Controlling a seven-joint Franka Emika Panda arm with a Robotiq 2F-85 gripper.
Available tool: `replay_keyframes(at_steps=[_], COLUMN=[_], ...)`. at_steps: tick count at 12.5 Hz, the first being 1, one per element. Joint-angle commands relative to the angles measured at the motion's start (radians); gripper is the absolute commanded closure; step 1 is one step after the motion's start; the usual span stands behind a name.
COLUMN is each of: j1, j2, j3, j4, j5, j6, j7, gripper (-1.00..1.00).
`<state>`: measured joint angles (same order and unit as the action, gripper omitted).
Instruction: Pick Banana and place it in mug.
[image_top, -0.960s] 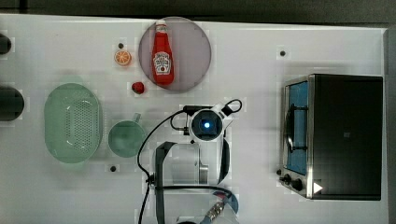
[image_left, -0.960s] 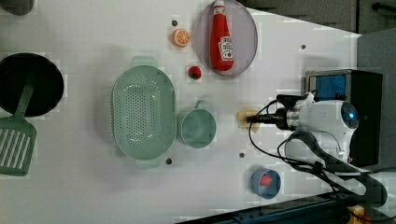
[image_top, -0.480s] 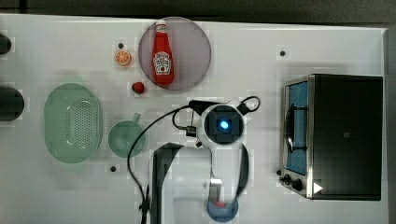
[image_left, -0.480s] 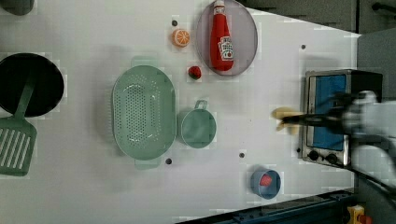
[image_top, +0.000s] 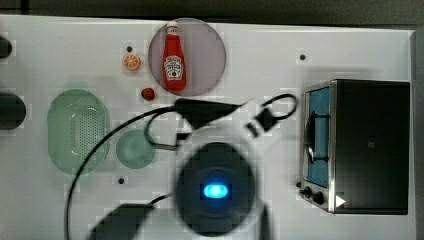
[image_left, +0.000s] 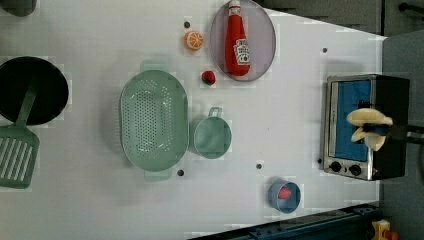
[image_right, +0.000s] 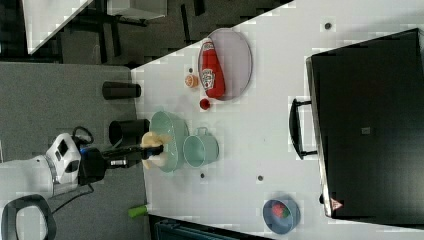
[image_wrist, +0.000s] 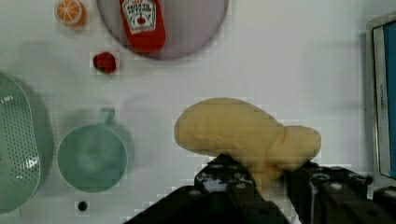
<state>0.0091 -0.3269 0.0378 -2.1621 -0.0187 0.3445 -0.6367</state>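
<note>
Pale yellow toy banana (image_wrist: 243, 135) lifted in the end effector (image_wrist: 268, 179)
End effector clamped on it, higher than before; pale green translucent mug (image_wrist: 92, 157) empty; ketchup bottle (image_top: 173, 59) label unreadable.

In the left view, the pale green translucent mug (image_left: 212, 138) stands open-topped, with the large oval perforated green colander (image_left: 153, 125) just beside it on the left view's left. Bare white tabletop (image_left: 285, 110) separates the mug from the silver toaster oven (image_left: 365, 126).
</note>
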Motion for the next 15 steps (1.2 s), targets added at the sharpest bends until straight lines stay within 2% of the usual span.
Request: replay_keyframes(at_steps=[1, 4, 5, 7, 9, 12, 15], j1=[0.063, 0.073, 0.073, 0.073, 0.073, 0.072, 0.071], j2=[0.061, 0.062, 0.064, 0.076, 0.127, 0.284, 0.374], j3=[0.135, 0.268, 0.3, 0.356, 0.369, 0.371, 0.369], j4=[-0.053, -0.094, -0.116, -0.179, -0.225, -0.216, -0.211], j5=[0.031, 0.167, 0.18, 0.18, 0.18, 0.18, 0.163], j6=[-0.031, -0.007, 0.03, 0.163, 0.274, 0.402, 0.511], j7=[0.2, 0.467, 0.53, 0.621, 0.711, 0.729, 0.741], gripper=[0.46, 0.46, 0.46, 0.46, 0.46, 0.46, 0.46])
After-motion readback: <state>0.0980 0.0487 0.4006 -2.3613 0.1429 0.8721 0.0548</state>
